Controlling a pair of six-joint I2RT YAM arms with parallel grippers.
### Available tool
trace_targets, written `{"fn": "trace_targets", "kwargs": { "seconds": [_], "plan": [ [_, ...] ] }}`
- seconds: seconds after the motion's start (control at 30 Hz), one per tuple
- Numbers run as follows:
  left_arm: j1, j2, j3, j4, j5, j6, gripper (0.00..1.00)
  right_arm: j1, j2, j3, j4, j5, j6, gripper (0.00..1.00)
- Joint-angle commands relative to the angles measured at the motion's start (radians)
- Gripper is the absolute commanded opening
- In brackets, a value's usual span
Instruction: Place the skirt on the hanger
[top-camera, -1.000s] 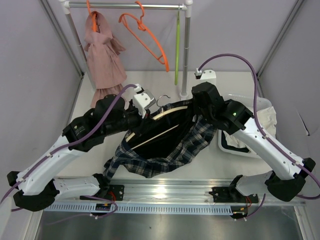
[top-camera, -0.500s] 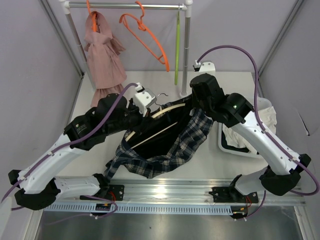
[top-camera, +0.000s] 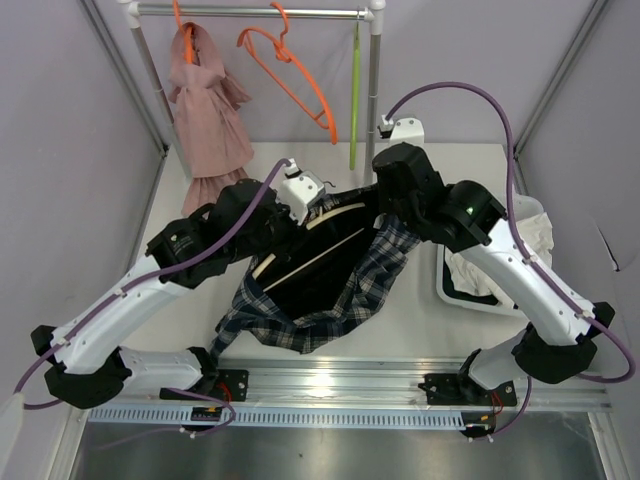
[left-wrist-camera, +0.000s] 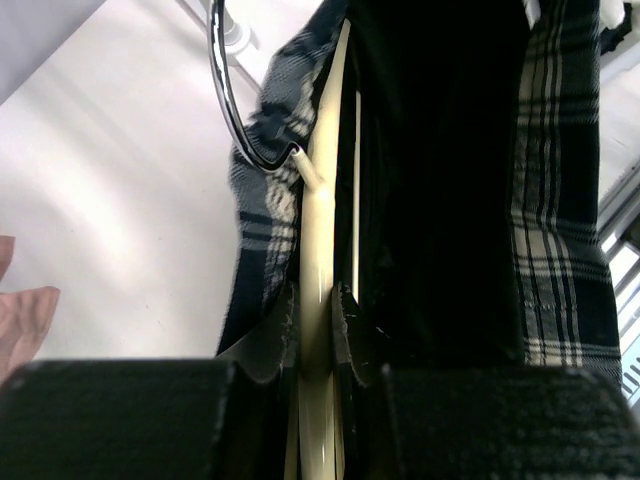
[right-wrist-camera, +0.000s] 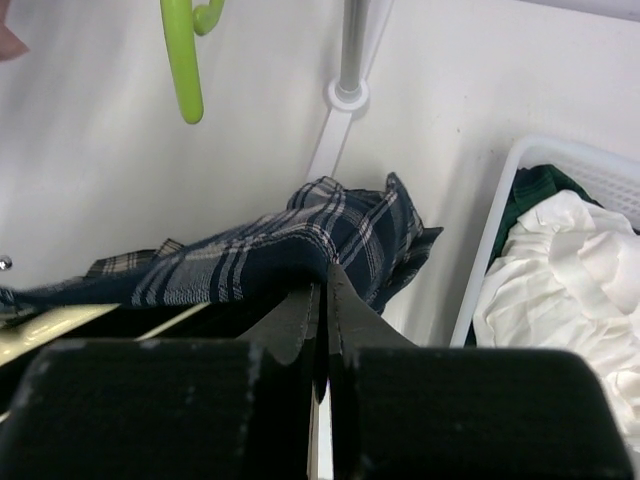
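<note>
Top view: the skirt (top-camera: 335, 290) hangs between the two arms above the white surface (top-camera: 450, 335). Its dark inner side faces up and its plaid hem droops toward the near edge. The cream hanger (top-camera: 300, 262) lies inside it, its bars running diagonally. The left claw (top-camera: 315, 210) meets the hanger near its hook end. The right claw (top-camera: 385, 210) sits at the skirt's far right corner, and from here I cannot tell how wide either one is. Behind them a rail carries a pink garment (top-camera: 205, 110), orange hangers (top-camera: 300, 80) and a lime-green hanger (top-camera: 354, 100). A white basket (top-camera: 480, 295) stands to the right.

Left wrist view: the left claw (left-wrist-camera: 315, 330) is clamped tight on the hanger (left-wrist-camera: 312, 240), one finger on either side of its cream arm. The metal hook (left-wrist-camera: 230, 100) curves away above. Skirt fabric (left-wrist-camera: 560, 200) hangs on both sides of the arm.

Right wrist view: the right claw (right-wrist-camera: 322, 300) has its fingers pressed almost together, pinching the skirt (right-wrist-camera: 270, 245) at its raised edge. The basket (right-wrist-camera: 490, 250) beside it holds white cloth (right-wrist-camera: 560, 290).
</note>
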Motion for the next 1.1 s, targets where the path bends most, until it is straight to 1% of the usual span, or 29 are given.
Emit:
{"fn": "trace_targets", "kwargs": {
  "seconds": [0.0, 0.2, 0.37, 0.57, 0.63, 0.7, 0.77, 0.87, 0.97, 1.0, 1.07],
  "plan": [
    [-0.005, -0.002, 0.07, 0.039, -0.039, 0.006, 0.0, 0.021, 0.006, 0.06, -0.015, 0.073, 0.008, 0.0],
    [-0.005, -0.068, 0.045, 0.08, 0.003, 0.013, 0.0, -0.018, 0.03, -0.006, -0.069, 0.142, 0.019, 0.0],
    [-0.005, -0.089, 0.029, 0.063, 0.016, 0.029, 0.0, -0.083, 0.008, -0.061, -0.026, 0.101, 0.011, 0.0],
    [-0.006, -0.103, 0.012, 0.05, 0.087, 0.046, 0.0, -0.1, 0.035, -0.035, -0.027, 0.085, 0.006, 0.0],
    [-0.006, -0.091, 0.013, 0.022, 0.119, 0.056, 0.0, -0.1, 0.038, -0.023, -0.024, 0.075, 0.009, 0.0],
    [-0.011, -0.068, 0.007, 0.008, 0.125, 0.067, 0.0, -0.098, 0.035, 0.006, -0.004, 0.053, 0.0, 0.0],
    [-0.017, -0.057, -0.007, 0.008, 0.127, 0.07, 0.0, -0.1, 0.05, 0.07, -0.026, 0.058, -0.004, 0.0],
    [-0.02, -0.056, -0.02, 0.016, 0.127, 0.07, 0.0, -0.098, 0.084, 0.122, -0.053, 0.062, -0.015, 0.0],
    [-0.022, -0.059, -0.021, 0.007, 0.127, 0.073, 0.0, -0.098, 0.089, 0.127, -0.039, 0.044, -0.014, 0.0],
    [-0.022, -0.056, -0.024, 0.002, 0.151, 0.075, 0.0, -0.098, 0.09, 0.127, -0.039, 0.039, -0.009, 0.0],
    [-0.022, -0.053, -0.021, -0.001, 0.139, 0.076, 0.0, -0.094, 0.093, 0.129, -0.035, 0.035, -0.006, 0.0]
  ]
}}
